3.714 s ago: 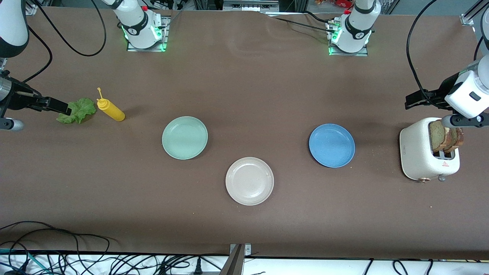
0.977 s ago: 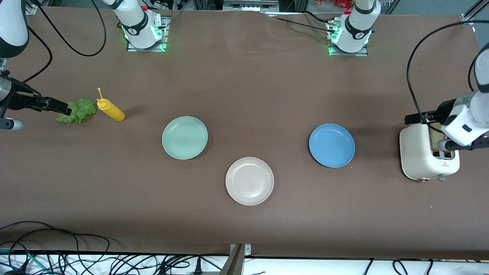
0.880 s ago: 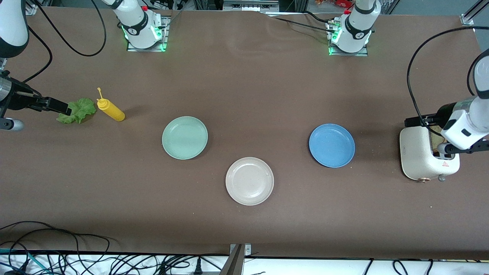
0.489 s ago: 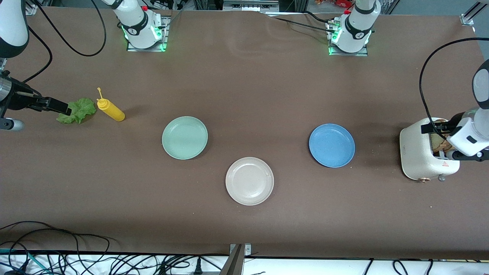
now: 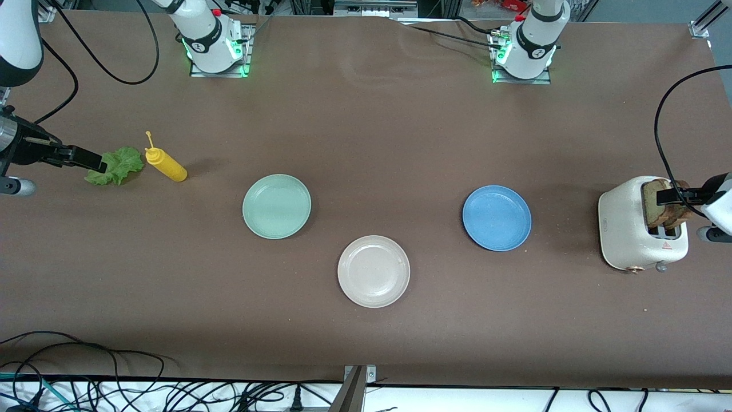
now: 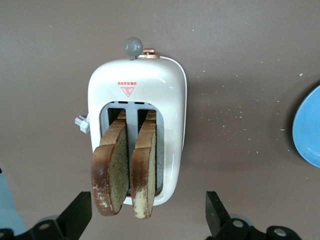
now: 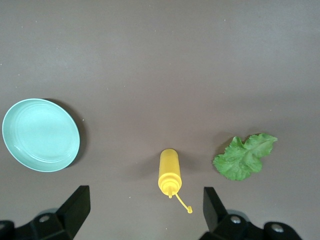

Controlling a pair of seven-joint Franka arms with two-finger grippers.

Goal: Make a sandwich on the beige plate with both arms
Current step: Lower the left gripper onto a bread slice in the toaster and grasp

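Currently two bread slices (image 6: 125,167) stand upright in the slots of a white toaster (image 5: 629,229) at the left arm's end of the table, sticking up out of the top, side by side, crusts dark. Left gripper (image 6: 145,220) hangs over the toaster, fingers (image 6: 75,215) spread wide with both slices showing between them in the left wrist view, nothing pinched. Lettuce leaf (image 5: 117,166) lies flat on the table at the right arm's end, just beside a yellow squeeze bottle (image 5: 166,165) lying on its side. Right gripper (image 7: 145,220) waits up in the air at that end, fingers (image 7: 75,207) spread apart, holding nothing; from the front its black fingertip overlaps the leaf's edge, contact can't be told. Beige plate (image 5: 373,271) sits bare mid-table, nearest the front camera of the three plates. Pale green plate (image 5: 277,206) is toward the right arm's end, blue plate (image 5: 496,217) toward the left arm's end, both farther from the camera than the beige one and well apart from each other.
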